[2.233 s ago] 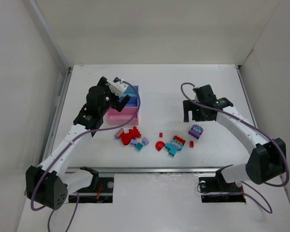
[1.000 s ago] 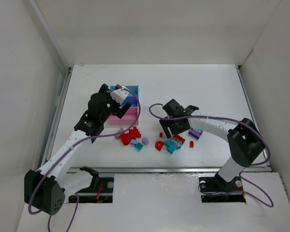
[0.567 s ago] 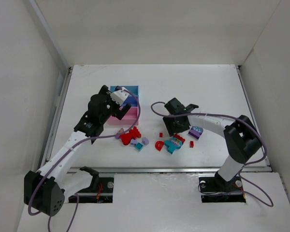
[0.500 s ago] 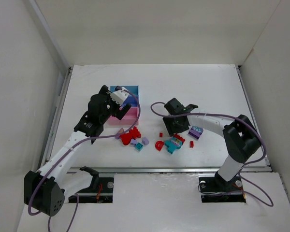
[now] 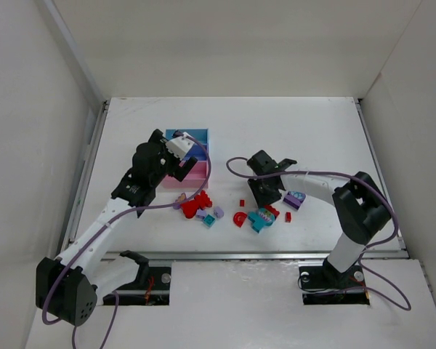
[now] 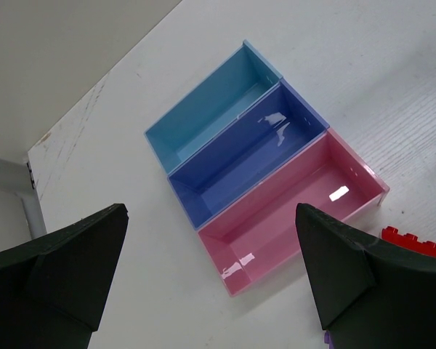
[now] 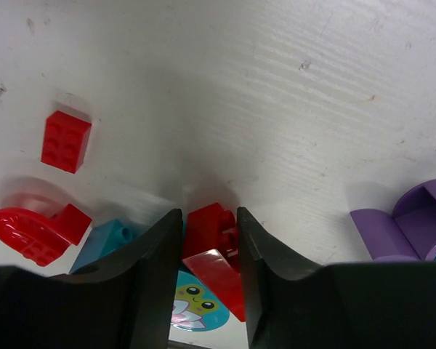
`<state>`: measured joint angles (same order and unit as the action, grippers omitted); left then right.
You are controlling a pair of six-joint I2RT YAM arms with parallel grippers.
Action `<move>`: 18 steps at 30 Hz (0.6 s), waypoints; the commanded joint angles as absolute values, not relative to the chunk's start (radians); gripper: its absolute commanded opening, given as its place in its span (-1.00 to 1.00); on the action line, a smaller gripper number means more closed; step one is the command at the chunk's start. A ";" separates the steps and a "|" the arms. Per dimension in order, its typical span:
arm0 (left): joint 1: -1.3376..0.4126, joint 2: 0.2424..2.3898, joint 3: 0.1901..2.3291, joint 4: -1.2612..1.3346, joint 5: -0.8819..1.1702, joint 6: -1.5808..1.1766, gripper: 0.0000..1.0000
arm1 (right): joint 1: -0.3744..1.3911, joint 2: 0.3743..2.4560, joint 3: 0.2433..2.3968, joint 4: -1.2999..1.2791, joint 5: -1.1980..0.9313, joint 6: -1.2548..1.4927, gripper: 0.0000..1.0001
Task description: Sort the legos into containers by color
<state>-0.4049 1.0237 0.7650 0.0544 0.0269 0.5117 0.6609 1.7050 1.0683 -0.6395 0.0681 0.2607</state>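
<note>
Fingers [image 7: 149,276] of the right hand [image 7: 208,215] are pinching a red brick [image 7: 203,228]; the left hand [image 6: 211,209] is hovering wide open above three joined trays [image 6: 203,123].

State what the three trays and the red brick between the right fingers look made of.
The trays: likely moulded plastic, glossy, with light glints on the floors. The red brick: probably hard plastic, smooth, faint sheen, crisp edges.

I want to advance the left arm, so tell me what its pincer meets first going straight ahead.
Likely the wall shared by the purple-blue tray and the pink tray, which the left pincer points at; depth is unclear.
</note>
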 commanded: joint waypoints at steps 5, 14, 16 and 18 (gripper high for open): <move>-0.410 0.997 0.753 0.084 0.043 0.503 1.00 | 0.661 1.675 1.054 -0.634 0.066 0.279 -0.42; -0.410 0.988 0.753 0.074 0.063 0.493 1.00 | 0.661 1.666 1.112 -0.652 0.097 0.291 -1.00; -0.419 0.988 0.753 0.063 0.074 0.483 1.00 | 0.661 1.645 1.138 -0.663 0.125 0.304 -1.00; -0.419 1.009 0.764 0.049 0.113 0.474 1.00 | 0.661 1.605 1.184 -0.663 0.152 0.320 -1.00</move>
<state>-0.4095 1.0172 0.7605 0.0505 0.0563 0.5026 0.6609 1.6901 1.0943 -0.6670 0.0978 0.2817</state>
